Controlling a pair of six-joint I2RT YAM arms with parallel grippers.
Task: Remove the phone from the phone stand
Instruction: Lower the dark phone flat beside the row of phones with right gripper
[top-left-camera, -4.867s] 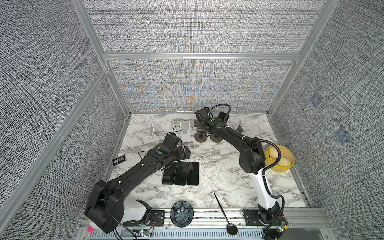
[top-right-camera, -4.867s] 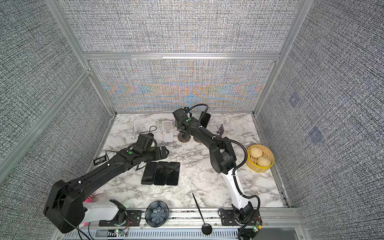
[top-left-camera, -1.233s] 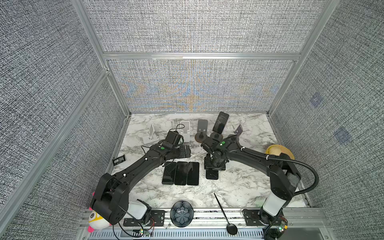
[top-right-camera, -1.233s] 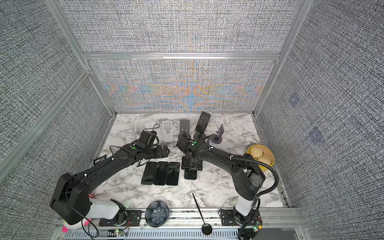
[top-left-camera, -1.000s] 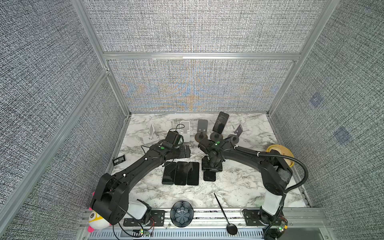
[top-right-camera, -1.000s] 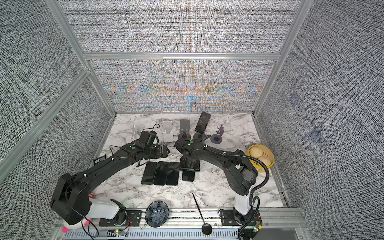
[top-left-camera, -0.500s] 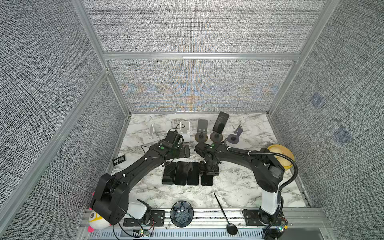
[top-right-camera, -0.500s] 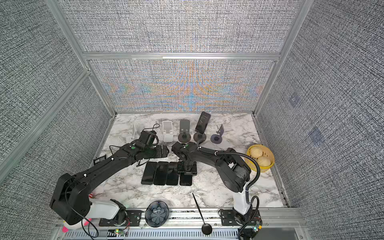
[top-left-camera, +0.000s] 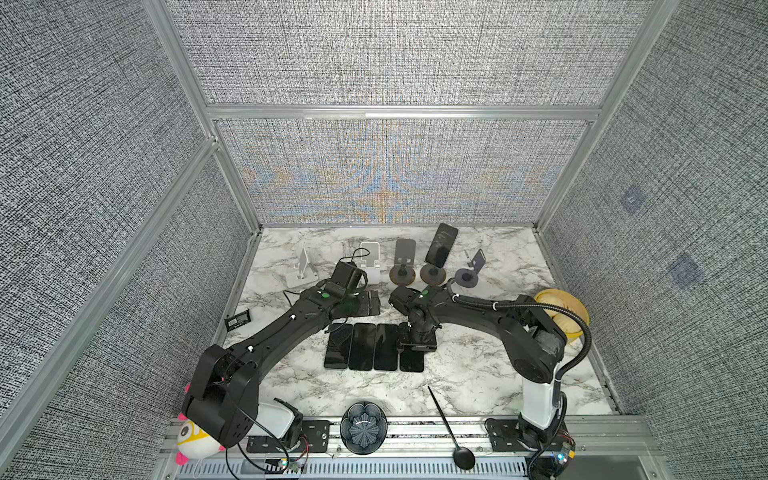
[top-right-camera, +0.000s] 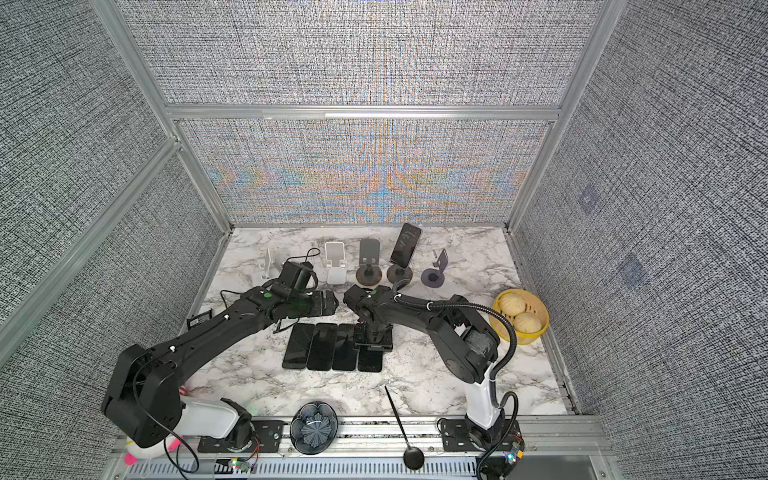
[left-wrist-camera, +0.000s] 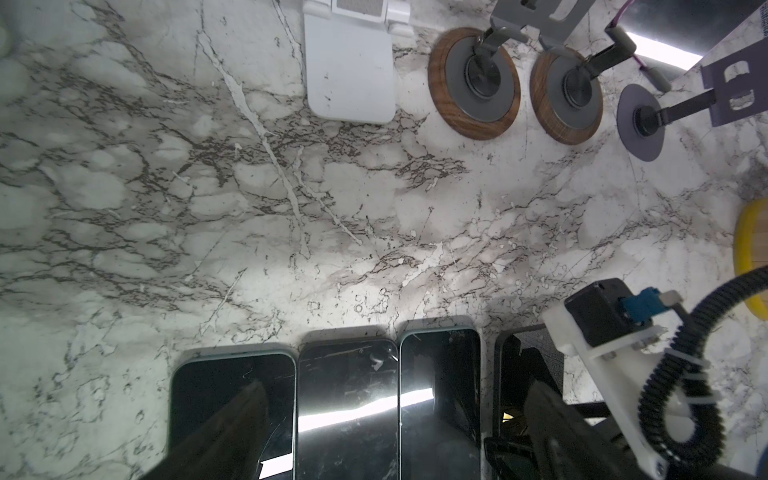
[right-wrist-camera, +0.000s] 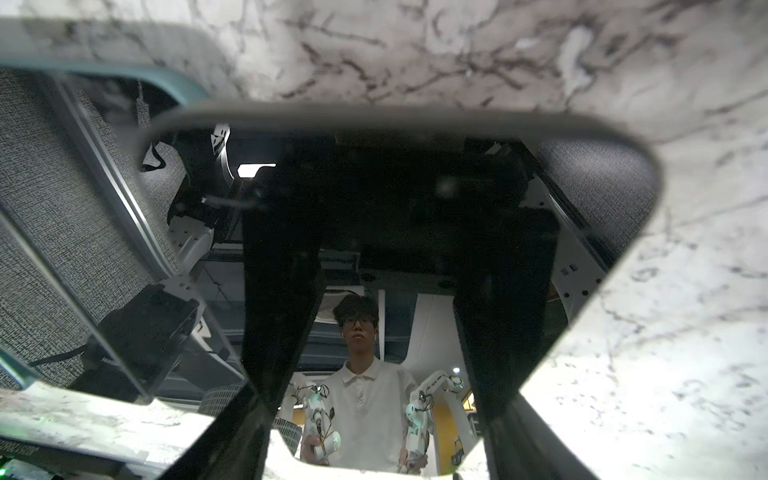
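right gripper (top-left-camera: 417, 345) pinching the phone (top-left-camera: 411, 361) beside three flat phones (top-left-camera: 361, 347) on the table (top-left-camera: 478, 374); left gripper (left-wrist-camera: 397, 388) spread wide

The left arm (top-left-camera: 286, 332) and right arm (top-left-camera: 478, 316) were matte black and blocky, each with a green light (top-left-camera: 326, 296) and a white link (top-left-camera: 538, 399) just above the front rail (top-left-camera: 409, 432). A ribbed black cable (left-wrist-camera: 648, 399) looped off the right arm.

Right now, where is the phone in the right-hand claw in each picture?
In a top view: the held phone, right end of the flat row.
In a top view: same place.
Left wrist: row's end, partly hidden.
Right wrist: fills the picture, between the fingers.
Landmark: the teal-edged phone beside it.
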